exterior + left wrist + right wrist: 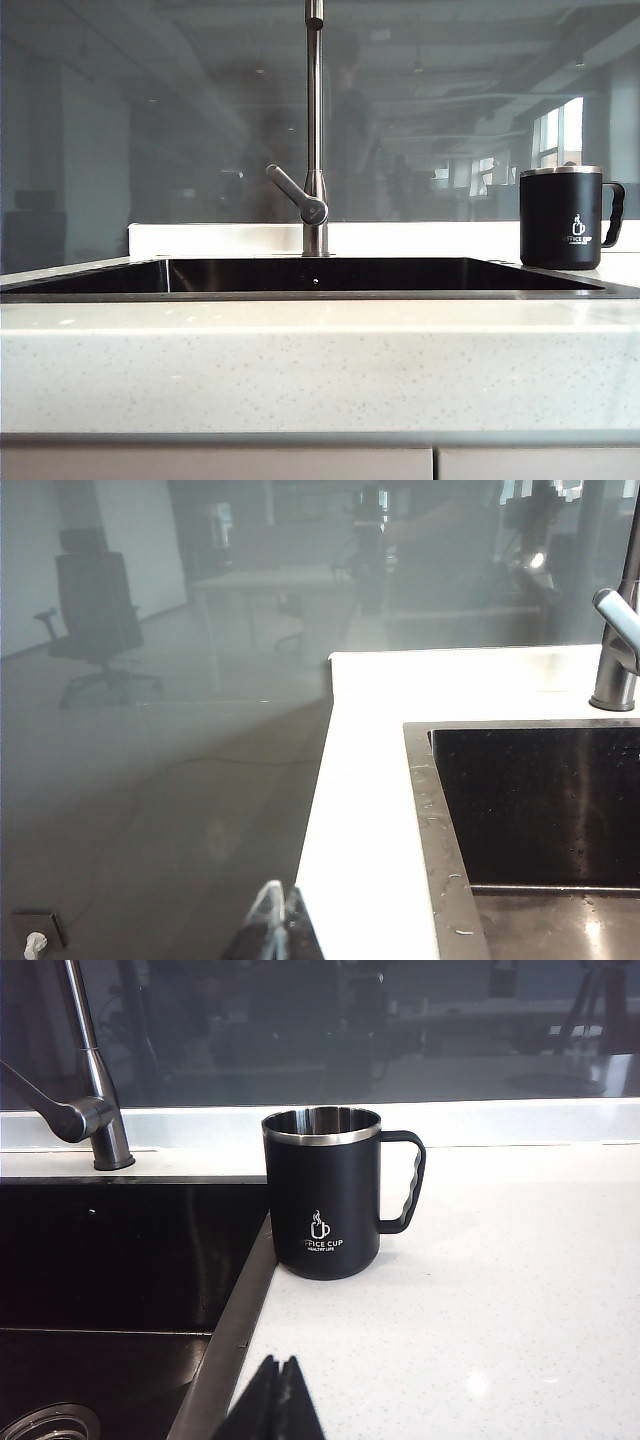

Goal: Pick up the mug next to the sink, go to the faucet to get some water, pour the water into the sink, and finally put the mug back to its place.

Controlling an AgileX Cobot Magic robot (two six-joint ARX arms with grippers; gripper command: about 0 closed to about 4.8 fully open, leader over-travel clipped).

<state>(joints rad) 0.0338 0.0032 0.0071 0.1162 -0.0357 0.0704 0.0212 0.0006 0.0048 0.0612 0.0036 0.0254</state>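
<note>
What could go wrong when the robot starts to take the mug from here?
1. The mug stands right beside the sink edge; a sideways push could tip it into the basin.
2. Both tools are shut, the right tool low in front of the mug, the left tool at the far counter corner. The right one must open first, or it may knock the mug.
3. The faucet lever sticks out to the side; the mug might hit it when carried there.

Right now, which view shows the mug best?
The right wrist view: the mug stands close, whole, logo and handle clear. The exterior view shows it small at the right edge. The left wrist view misses it.
</note>
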